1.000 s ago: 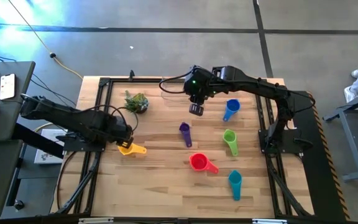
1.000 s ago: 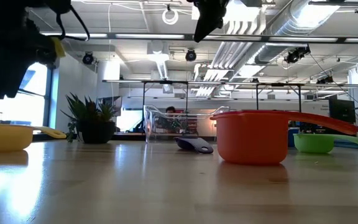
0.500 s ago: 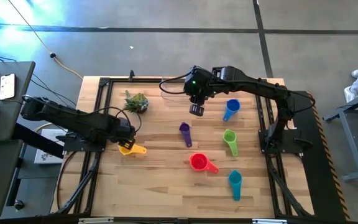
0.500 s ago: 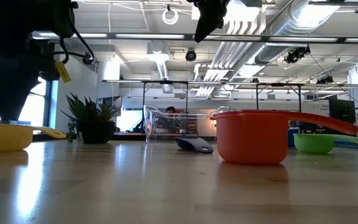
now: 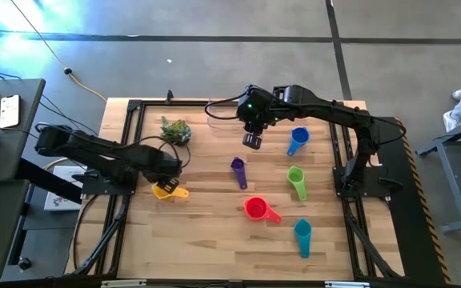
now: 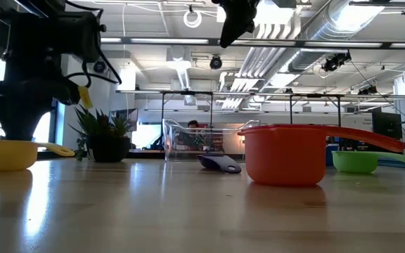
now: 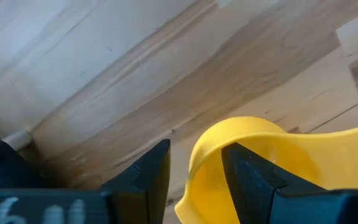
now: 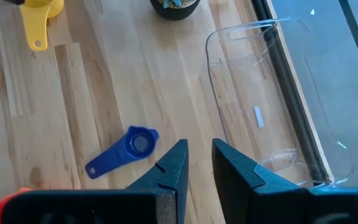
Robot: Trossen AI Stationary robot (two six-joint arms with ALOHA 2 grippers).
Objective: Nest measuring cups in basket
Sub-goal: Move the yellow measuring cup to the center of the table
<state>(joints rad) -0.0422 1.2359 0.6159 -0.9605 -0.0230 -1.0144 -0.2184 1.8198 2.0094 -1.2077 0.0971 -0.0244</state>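
Yellow plastic measuring cup (image 5: 165,190): table's left side, straddled by left gripper (image 7: 194,171) fingers. Small leafy potted plant (image 5: 175,130): behind it. Clear rectangular plastic basket (image 8: 272,93): far edge, right gripper (image 5: 252,141) above, beside it.

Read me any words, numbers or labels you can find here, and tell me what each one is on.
Pale characters on the housing of the left gripper, left wrist view: too blurred to read.
Yellow tag hanging above the table, low view: too small to read any writing.
Nothing else shows legible text.
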